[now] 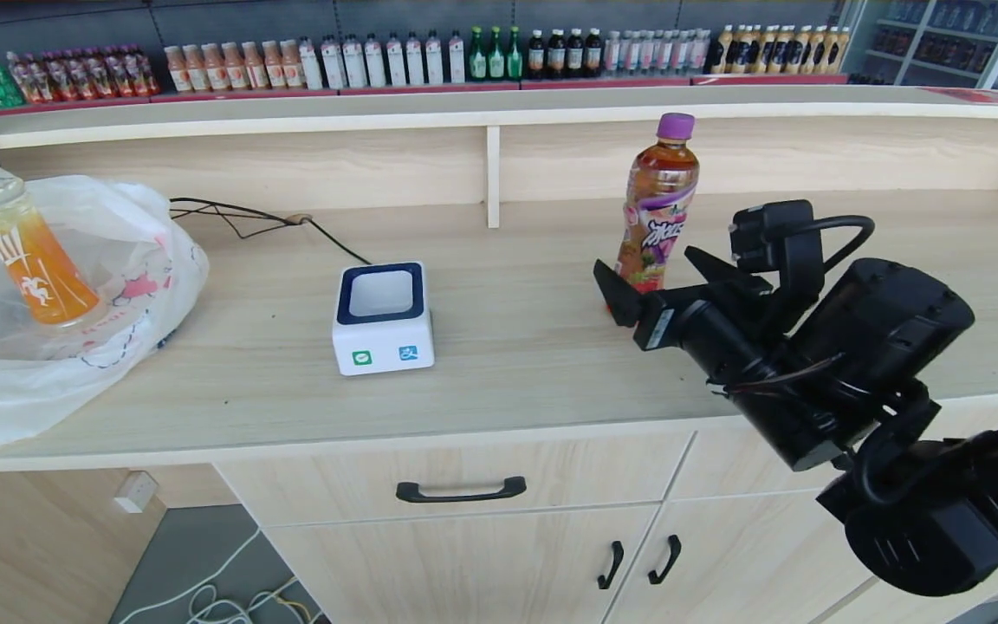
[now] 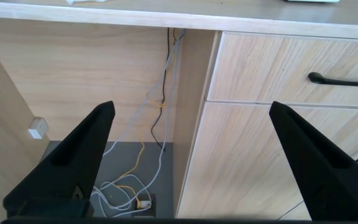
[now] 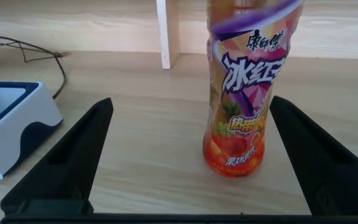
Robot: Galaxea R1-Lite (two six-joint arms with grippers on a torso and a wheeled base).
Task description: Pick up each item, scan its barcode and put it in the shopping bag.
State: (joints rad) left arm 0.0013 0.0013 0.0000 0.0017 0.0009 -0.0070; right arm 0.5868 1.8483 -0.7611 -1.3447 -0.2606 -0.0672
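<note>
**A:** How are the surface and the room?

**B:** It is a long desk of pale wood grain, smooth and matt. It has a raised back ledge and a thin upright divider. Under it are a drawer and doors with black curved handles. Behind the ledge a shelf carries a long row of drinks, and a glass-door cooler stands in the far corner. The floor is grey, with loose wires on it.

**A:** Where is the bottle?

**B:** The bottle stands upright on the desk between the right jaws, near their tips. It is clear plastic with a waist, amber drink inside, a purple cap and a glossy printed sleeve. The right jaws are wide. In the right wrist view both black wedge-shaped fingers are apart from it.

**A:** And the other things?

**B:** The scanner is a white box with rounded corners and a dark blue rim around a pale window. It sits to the left of the right jaws, well apart from them. A thin black cable runs behind it. Farther on that side lies the bag, thin, crinkled and half transparent, with red print. An orange bottle leans tilted in it.

**A:** The left jaws?

**B:** They are wide too and hold nothing. They are a little above and in front of the desk's edge and face the cupboard front.
</note>
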